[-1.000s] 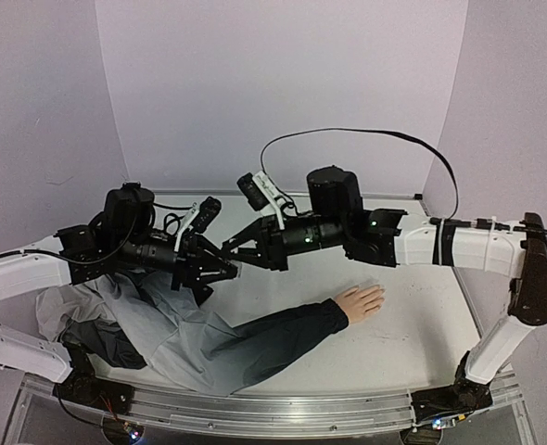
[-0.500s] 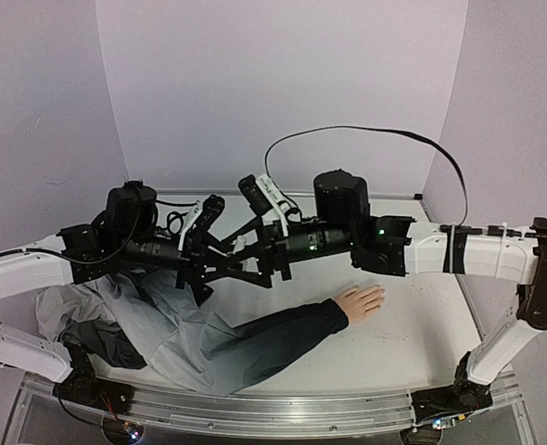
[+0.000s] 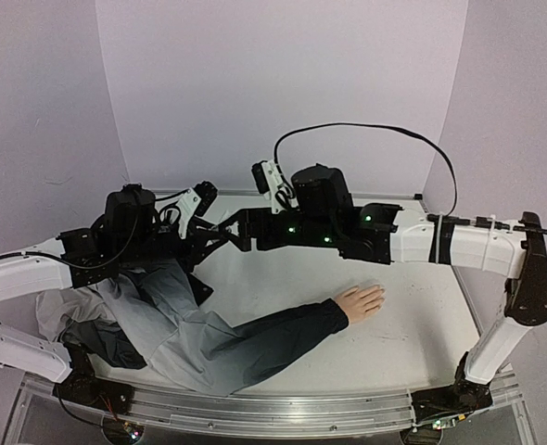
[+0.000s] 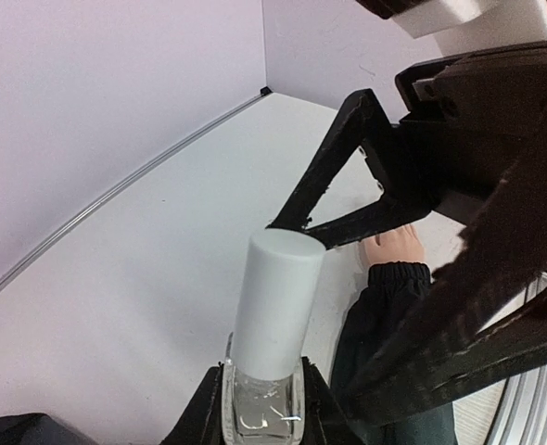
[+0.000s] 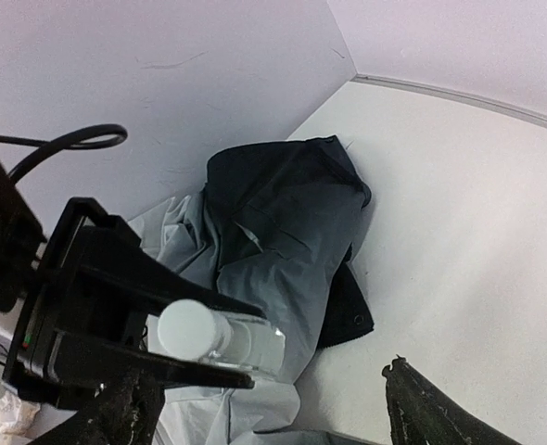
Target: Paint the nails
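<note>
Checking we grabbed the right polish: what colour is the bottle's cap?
White cap on a clear bottle; the left wrist view shows it best.

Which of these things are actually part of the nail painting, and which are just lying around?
Part of the job: mannequin hand, its nails, white-capped bottle in the left gripper, open right gripper near its cap.
Lying about: crumpled grey garment, black cable above the right arm.
</note>
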`<state>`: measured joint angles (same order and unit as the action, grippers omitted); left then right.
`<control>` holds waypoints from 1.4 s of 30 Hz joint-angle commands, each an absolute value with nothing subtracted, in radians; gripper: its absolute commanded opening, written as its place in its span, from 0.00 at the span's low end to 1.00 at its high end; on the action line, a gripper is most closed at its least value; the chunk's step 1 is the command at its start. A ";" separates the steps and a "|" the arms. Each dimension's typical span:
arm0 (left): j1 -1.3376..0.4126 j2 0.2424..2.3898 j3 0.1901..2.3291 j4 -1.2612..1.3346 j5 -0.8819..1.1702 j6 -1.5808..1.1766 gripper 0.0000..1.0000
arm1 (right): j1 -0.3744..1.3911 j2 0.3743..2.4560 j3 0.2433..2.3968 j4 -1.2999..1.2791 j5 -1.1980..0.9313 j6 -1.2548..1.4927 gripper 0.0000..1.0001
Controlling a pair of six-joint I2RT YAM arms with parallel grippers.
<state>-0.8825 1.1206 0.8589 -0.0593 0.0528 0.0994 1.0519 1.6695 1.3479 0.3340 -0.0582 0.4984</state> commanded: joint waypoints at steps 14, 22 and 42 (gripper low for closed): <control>-0.887 1.088 0.847 0.006 0.034 0.126 0.00 | 1.018 1.712 1.495 0.316 -0.174 0.607 0.65; -0.887 1.094 0.850 0.006 0.056 0.124 0.00 | 1.013 1.702 1.501 0.314 -0.221 0.589 0.59; -0.887 1.109 0.855 0.006 0.086 0.124 0.00 | 1.003 1.677 1.494 0.314 -0.236 0.574 0.43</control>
